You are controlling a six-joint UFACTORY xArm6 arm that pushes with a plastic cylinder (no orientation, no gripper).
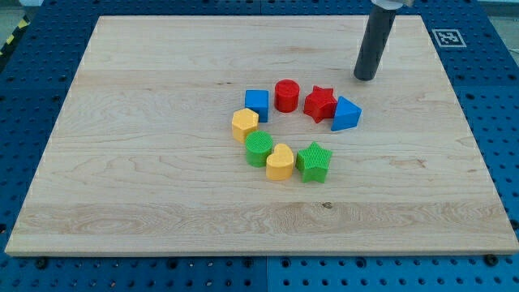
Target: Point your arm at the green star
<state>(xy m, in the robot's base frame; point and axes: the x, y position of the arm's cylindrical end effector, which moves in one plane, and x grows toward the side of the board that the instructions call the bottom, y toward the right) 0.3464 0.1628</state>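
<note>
The green star point(314, 161) lies at the lower right of a ring of blocks near the middle of the wooden board point(146, 162). My tip point(366, 78) rests on the board towards the view's upper right, well above and to the right of the green star. It is a short way above the blue triangle point(345, 114) and right of the red star point(320, 103). It touches no block.
The ring also holds a yellow heart point(280, 162) next to the green star, a green round block point(259, 149), a yellow hexagon point(244, 124), a blue cube point(257, 104) and a red cylinder point(286, 95). A marker tag point(447, 37) sits beyond the board's top right corner.
</note>
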